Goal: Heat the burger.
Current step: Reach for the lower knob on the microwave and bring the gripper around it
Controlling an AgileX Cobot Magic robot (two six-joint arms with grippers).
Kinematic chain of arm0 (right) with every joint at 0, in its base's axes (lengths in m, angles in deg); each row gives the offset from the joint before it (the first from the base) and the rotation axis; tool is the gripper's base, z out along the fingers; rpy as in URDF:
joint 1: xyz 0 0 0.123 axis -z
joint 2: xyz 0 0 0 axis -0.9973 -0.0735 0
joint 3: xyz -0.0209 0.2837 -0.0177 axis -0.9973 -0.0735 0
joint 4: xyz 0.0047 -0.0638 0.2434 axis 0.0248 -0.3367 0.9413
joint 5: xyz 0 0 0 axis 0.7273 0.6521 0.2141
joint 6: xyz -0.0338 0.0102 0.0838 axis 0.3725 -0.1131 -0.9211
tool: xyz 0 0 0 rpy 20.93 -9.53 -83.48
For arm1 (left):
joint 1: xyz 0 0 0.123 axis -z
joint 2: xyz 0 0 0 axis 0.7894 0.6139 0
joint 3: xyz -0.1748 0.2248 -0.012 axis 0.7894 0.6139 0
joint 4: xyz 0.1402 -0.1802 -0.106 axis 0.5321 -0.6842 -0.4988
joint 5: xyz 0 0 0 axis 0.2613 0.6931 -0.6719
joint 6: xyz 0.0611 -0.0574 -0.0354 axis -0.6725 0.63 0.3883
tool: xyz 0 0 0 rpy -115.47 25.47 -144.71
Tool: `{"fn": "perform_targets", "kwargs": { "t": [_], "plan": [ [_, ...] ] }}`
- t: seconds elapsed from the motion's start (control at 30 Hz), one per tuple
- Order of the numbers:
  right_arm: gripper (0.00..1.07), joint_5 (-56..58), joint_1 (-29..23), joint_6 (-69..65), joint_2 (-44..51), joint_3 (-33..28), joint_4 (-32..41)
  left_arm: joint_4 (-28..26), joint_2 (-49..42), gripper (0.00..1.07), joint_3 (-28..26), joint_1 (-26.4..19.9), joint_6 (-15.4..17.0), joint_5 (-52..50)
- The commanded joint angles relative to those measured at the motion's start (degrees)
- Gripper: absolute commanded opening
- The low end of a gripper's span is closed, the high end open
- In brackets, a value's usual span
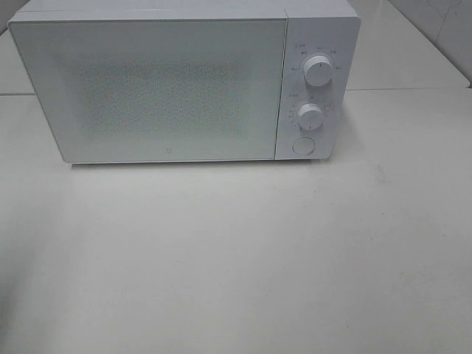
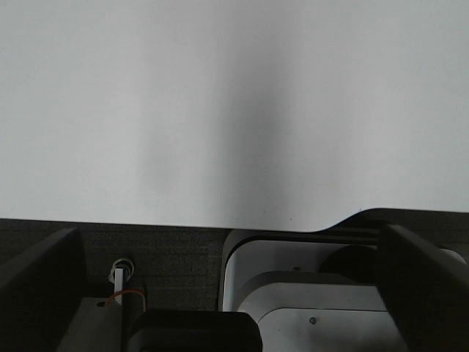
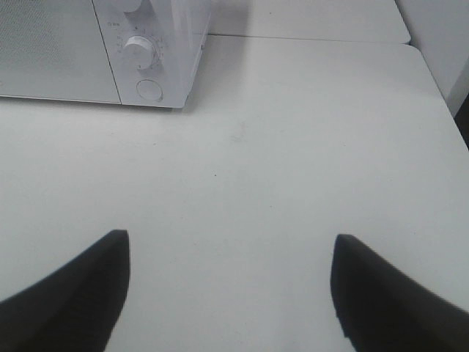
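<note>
The burger is out of view in every frame. A white microwave (image 1: 147, 88) stands at the back of the white table with its door shut; its inside is hidden. It has two knobs (image 1: 318, 71) (image 1: 310, 116) and a round button (image 1: 303, 145) on its right panel. The microwave's right corner (image 3: 73, 51) also shows in the right wrist view. My right gripper (image 3: 229, 236) is open and empty over the table, in front and to the right of the microwave. My left gripper (image 2: 229, 229) is open and empty at a table edge. Neither gripper shows in the exterior high view.
The white table (image 1: 236, 258) stretches in front of the microwave. Its right edge (image 3: 440, 95) shows in the right wrist view. In the left wrist view a table edge (image 2: 183, 222) borders dark ground and a white machine base (image 2: 308, 293).
</note>
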Motion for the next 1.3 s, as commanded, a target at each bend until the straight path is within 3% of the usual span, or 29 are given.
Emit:
{"fn": "perform_targets", "kwargs": {
  "t": [0.03,0.2,0.37,0.57,0.97,1.3],
  "plan": [
    [0.75,-0.46,0.40,-0.40,1.55,-0.17,0.00,0.34,-6.13,1.00,4.18,-0.17,-0.17,-0.97],
    [0.75,-0.46,0.40,-0.40,1.55,-0.17,0.00,0.52,-17.65,1.00,8.31,-0.17,-0.29,-5.16],
    [0.75,-0.46,0.40,-0.40,1.55,-0.17,0.00,0.69,-28.59,1.00,8.37,-0.17,-2.06,-5.10],
    [0.75,-0.46,0.40,-0.40,1.55,-0.17,0.00,0.29,-39.02,1.00,8.37,-0.17,-1.89,-5.16],
    [0.75,-0.46,0.40,-0.40,1.55,-0.17,0.00,-1.38,-51.97,1.00,8.37,-0.17,-1.83,-5.27],
    [0.75,-0.46,0.40,-0.40,1.49,-0.17,0.00,-1.55,-51.74,1.00,8.42,-0.17,-1.83,-5.33]
  ]
}}
